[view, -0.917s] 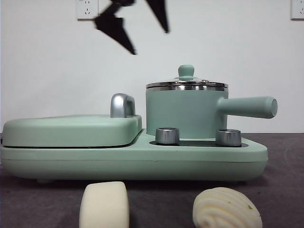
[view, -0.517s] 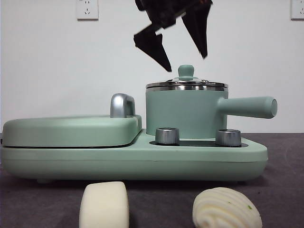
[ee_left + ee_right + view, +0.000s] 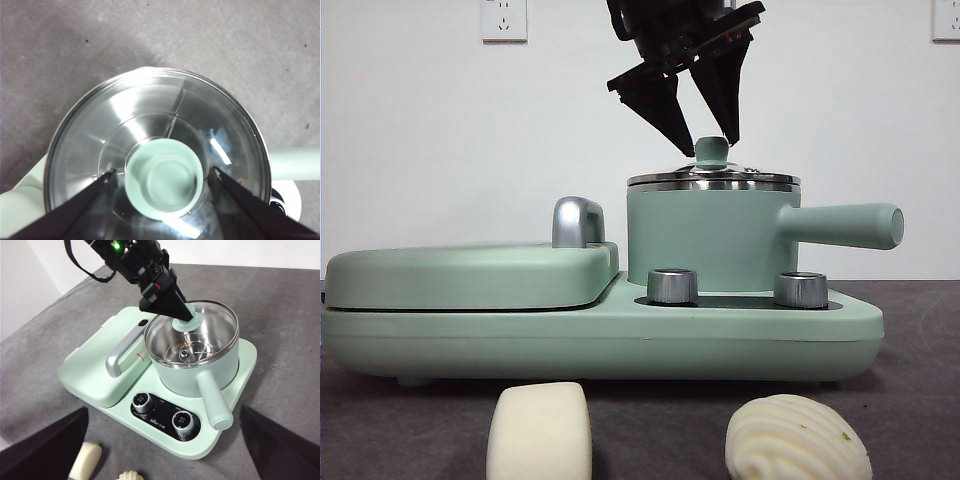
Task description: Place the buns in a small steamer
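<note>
Front view shows the left end effector (image 3: pixel 705 135) spread wide, its jaws straddling the knob (image 3: pixel 711 150) of the lid (image 3: pixel 713 180) on the steamer (image 3: pixel 705 240) — not yet clenched. To do this well, sink until the pads flank the knob's waist, close evenly, then lift straight up. Both buns (image 3: pixel 539 430) (block and shell (image 3: pixel 798 438)) lie on the table (image 3: pixel 920 400), well below and in front. Half a second ago it hung higher above the knob. The right end effector (image 3: pixel 160 450) waits released.

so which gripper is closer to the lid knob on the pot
Left. The left gripper is right at the lid knob, one open jaw on either side of it. The right gripper hangs open high above the table, well back from the pot, over the side with the two buns.
</note>
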